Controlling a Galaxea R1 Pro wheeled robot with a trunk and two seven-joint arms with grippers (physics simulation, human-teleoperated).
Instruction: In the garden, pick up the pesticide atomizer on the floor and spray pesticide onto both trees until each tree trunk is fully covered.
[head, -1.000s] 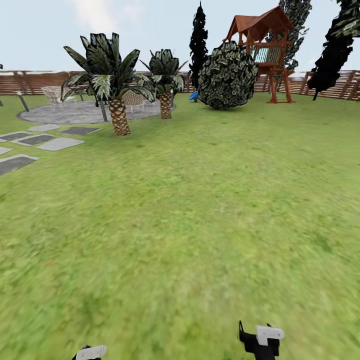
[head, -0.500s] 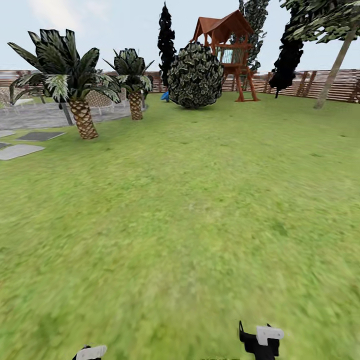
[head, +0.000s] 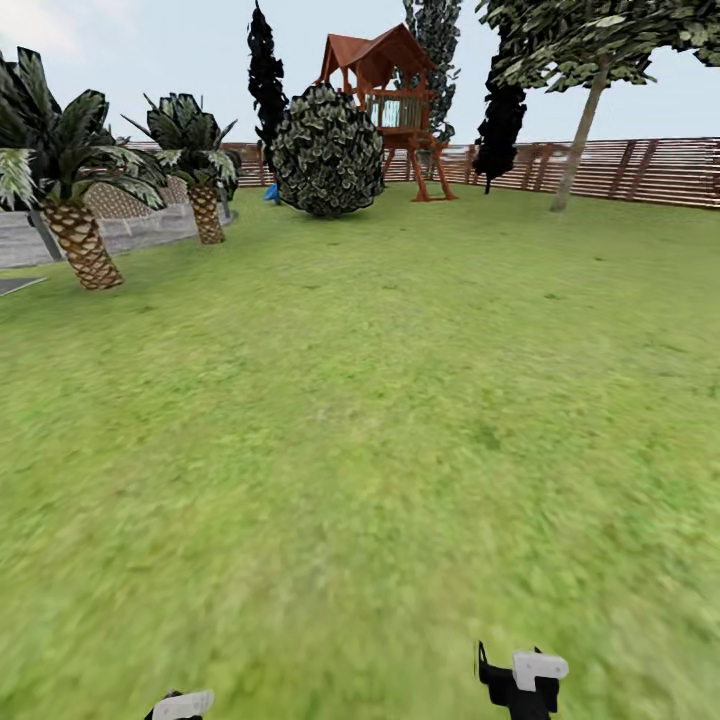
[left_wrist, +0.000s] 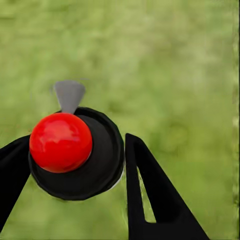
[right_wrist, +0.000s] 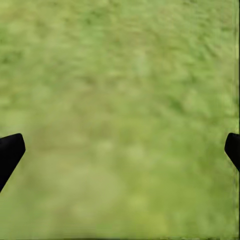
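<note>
Palms (head: 70, 190) far left, by grey paving (head: 120, 232). Round bush (head: 328, 152) and red playhouse (head: 392, 95) mid-back, fence (head: 640, 168) behind. Tree (head: 585, 60) at right, pale trunk (head: 578, 140) leaning. Lawn (head: 360, 420) everywhere. Left gripper (left_wrist: 75, 165) clamps atomizer (left_wrist: 75, 152), red top up, grey nozzle forward. Right gripper (right_wrist: 120, 150) spread wide, nothing in it, over grass.
</note>
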